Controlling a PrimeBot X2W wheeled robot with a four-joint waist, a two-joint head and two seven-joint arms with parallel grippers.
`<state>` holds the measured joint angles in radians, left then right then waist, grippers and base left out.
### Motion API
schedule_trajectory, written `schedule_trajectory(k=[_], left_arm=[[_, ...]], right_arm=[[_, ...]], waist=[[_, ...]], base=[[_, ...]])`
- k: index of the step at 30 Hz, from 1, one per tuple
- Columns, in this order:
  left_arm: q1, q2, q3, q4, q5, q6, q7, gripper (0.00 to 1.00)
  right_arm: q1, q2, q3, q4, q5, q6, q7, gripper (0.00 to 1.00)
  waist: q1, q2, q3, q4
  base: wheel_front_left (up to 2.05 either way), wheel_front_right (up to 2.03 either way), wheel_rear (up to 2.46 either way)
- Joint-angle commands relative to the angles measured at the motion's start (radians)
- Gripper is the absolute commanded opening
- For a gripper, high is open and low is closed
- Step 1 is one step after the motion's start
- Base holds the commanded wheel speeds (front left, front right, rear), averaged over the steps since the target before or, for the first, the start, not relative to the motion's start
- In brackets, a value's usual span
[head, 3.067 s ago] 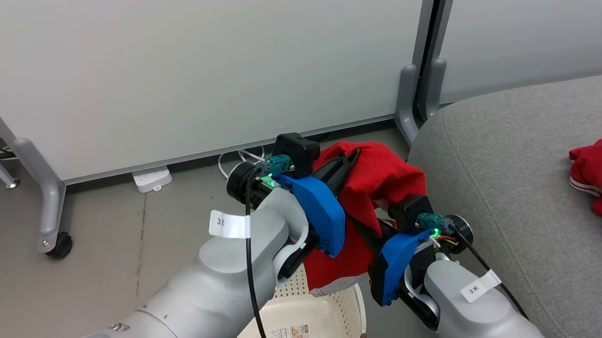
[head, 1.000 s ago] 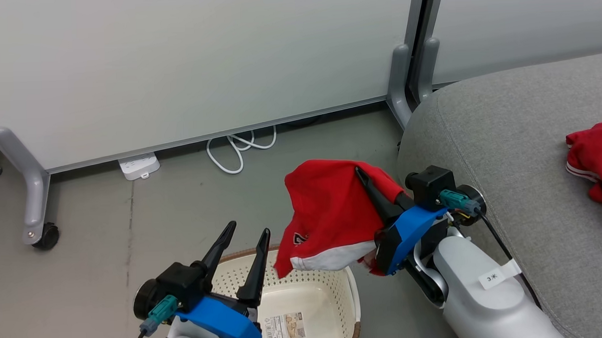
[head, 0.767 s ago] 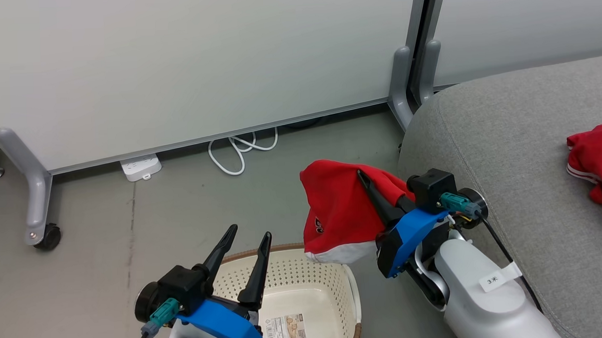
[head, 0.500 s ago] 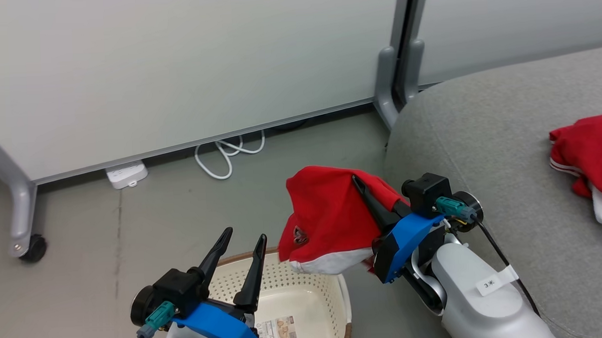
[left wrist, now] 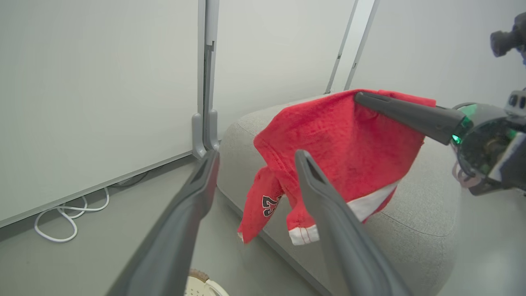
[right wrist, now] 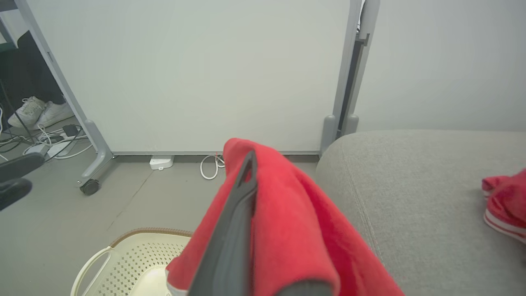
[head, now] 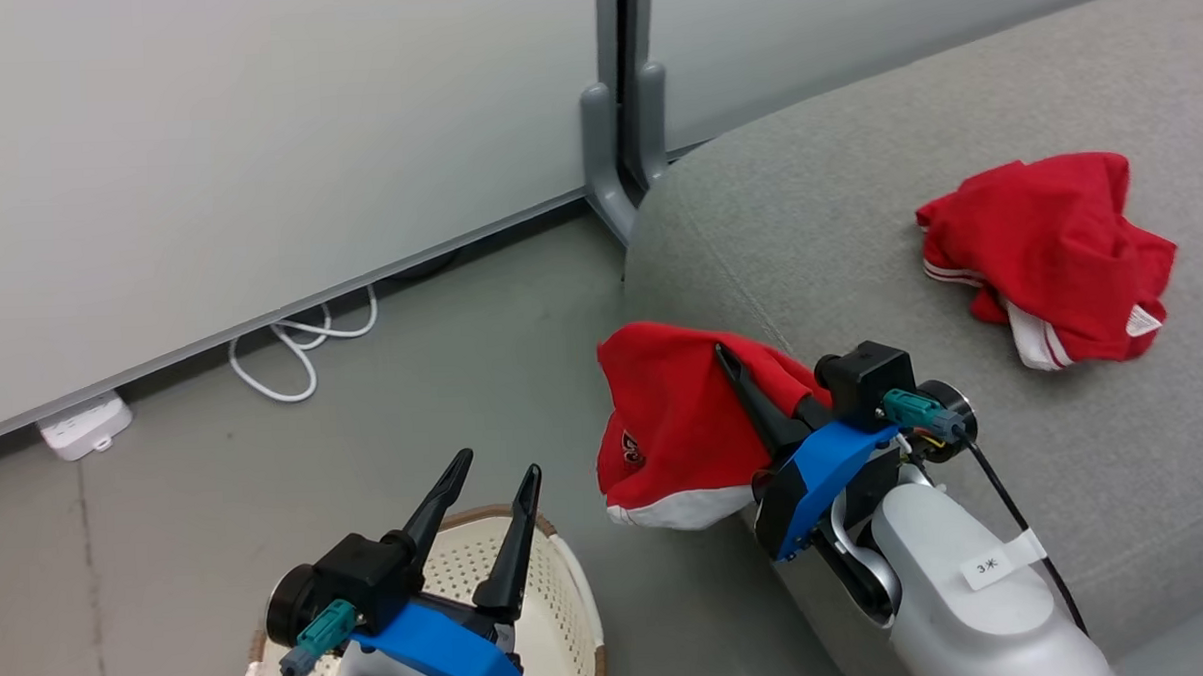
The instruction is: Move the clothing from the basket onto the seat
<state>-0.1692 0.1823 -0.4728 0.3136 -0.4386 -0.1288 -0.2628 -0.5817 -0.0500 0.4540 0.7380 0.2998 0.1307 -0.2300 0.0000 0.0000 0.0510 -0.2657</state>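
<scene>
R gripper (head: 727, 359) still clamped on red garment (head: 664, 416), now swung off basket (head: 561, 600) to hang vs. sofa (head: 858, 219) edge, not on top. L gripper (head: 498, 463) stays spread wide, empty, over basket. 2nd garment (head: 1049, 252) lies on sofa.

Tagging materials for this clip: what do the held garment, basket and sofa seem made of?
Held garment: soft matte red knit, probably cotton; it drapes and creases.
Basket: smooth cream plastic, perforated, woven-look brown rim.
Sofa: matte grey woven upholstery, visible seam.

Red garment (head: 1049, 247) on grey seat (head: 807, 201)
</scene>
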Motion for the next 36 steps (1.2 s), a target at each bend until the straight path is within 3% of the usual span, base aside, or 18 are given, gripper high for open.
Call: schedule_trajectory(k=[1, 17, 36], left_arm=[[-0.017, 0.005, -0.001, -0.006, 0.007, -0.003, -0.003, 1.00], [-0.050, 0.027, -0.013, -0.008, 0.019, -0.003, -0.003, 1.00], [-0.055, 0.022, -0.047, 0.018, 0.007, -0.003, -0.003, 1.00]], right_arm=[[0.008, -0.001, -0.005, -0.008, -0.003, 0.000, -0.005, 0.00], [0.006, 0.000, -0.014, -0.027, 0.012, 0.000, -0.015, 0.00], [0.022, -0.001, -0.057, -0.025, 0.006, 0.000, -0.018, 0.00]], waist=[[0.0000, 0.0000, 0.022, -0.070], [0.0000, 0.0000, 0.066, -0.273], [0.0000, 0.0000, 0.062, -0.273]], base=[[0.00, 0.00, 0.00], [0.00, 0.00, 0.00], [0.00, 0.00, 0.00]])
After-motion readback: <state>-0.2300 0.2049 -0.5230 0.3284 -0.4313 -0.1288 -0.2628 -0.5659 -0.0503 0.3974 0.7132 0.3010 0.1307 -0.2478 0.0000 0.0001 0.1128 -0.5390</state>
